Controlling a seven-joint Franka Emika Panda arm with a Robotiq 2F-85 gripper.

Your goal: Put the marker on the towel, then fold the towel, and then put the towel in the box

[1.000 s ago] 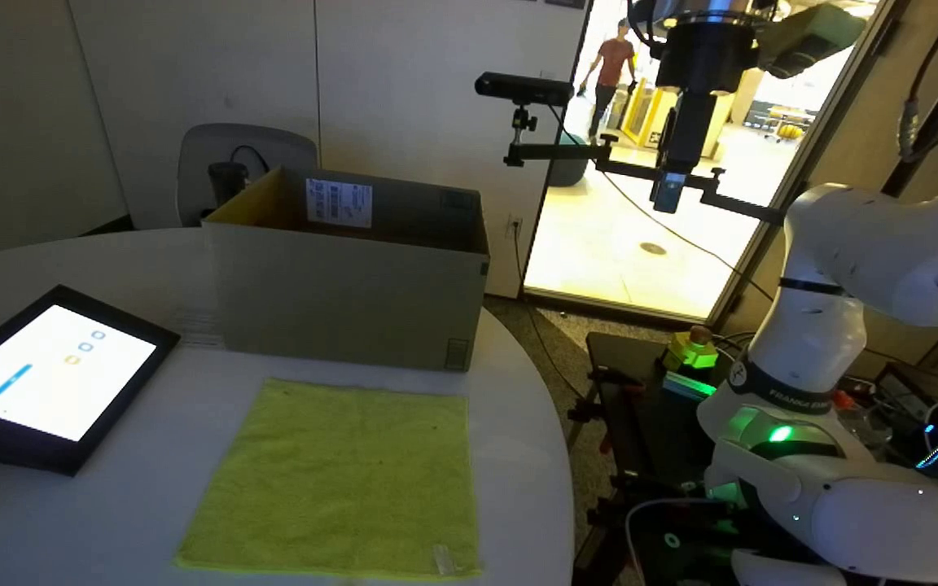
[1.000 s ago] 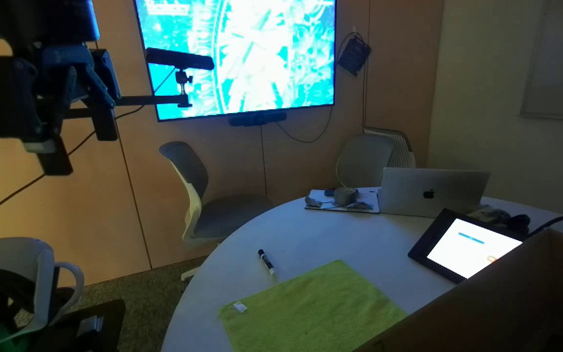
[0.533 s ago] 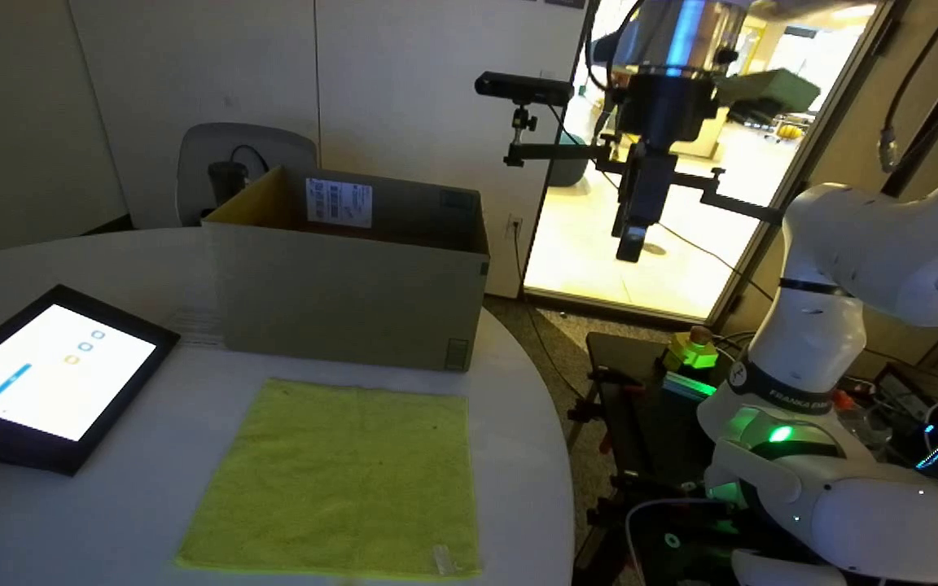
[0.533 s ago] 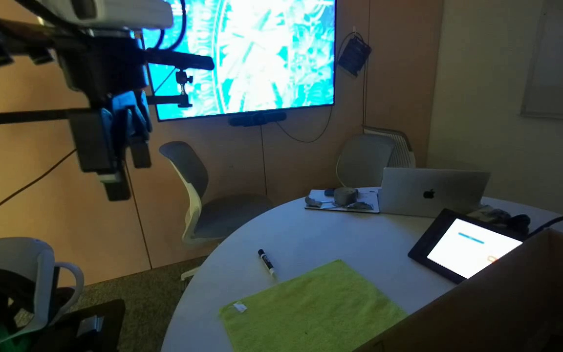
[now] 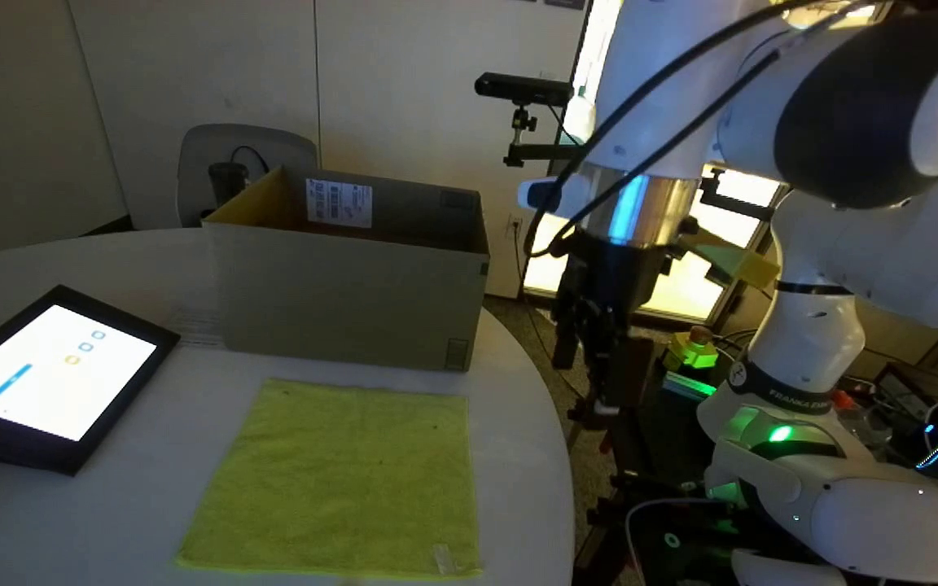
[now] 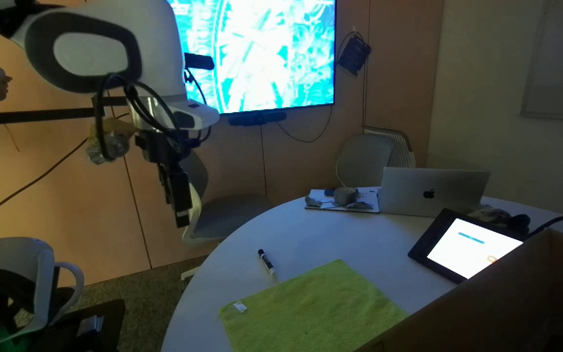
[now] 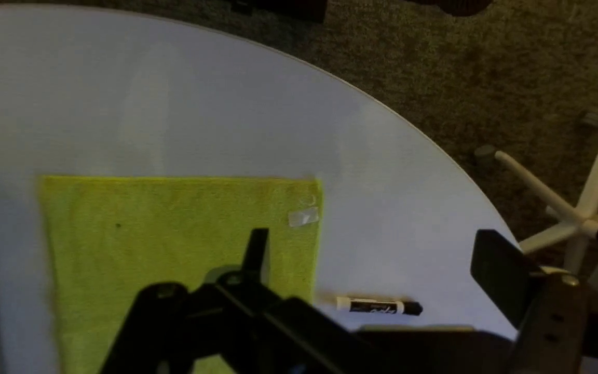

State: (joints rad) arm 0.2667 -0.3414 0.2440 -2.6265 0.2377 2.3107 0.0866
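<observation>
The tool [image 7: 374, 257] is spread pretty wide, with the marker [image 7: 379, 306] seen just beside the towel [image 7: 174, 234]. Wrist view: towel's partly covered by the tool. In an exterior view it's partly hidden by the box [image 6: 487, 303], itself cut off.

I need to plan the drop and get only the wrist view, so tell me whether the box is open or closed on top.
Observer: Open. In an exterior view I can see into the box over its wall.
Operator: Good. Now name something I can't see that I should steer clear of.
Observer: The tablet; both exterior views show it near the towel but apart from it.
Operator: Last, tell me whether I'm down on anything.
Observer: Not on the table: in an exterior view there is a gap between it and the gripper.
</observation>
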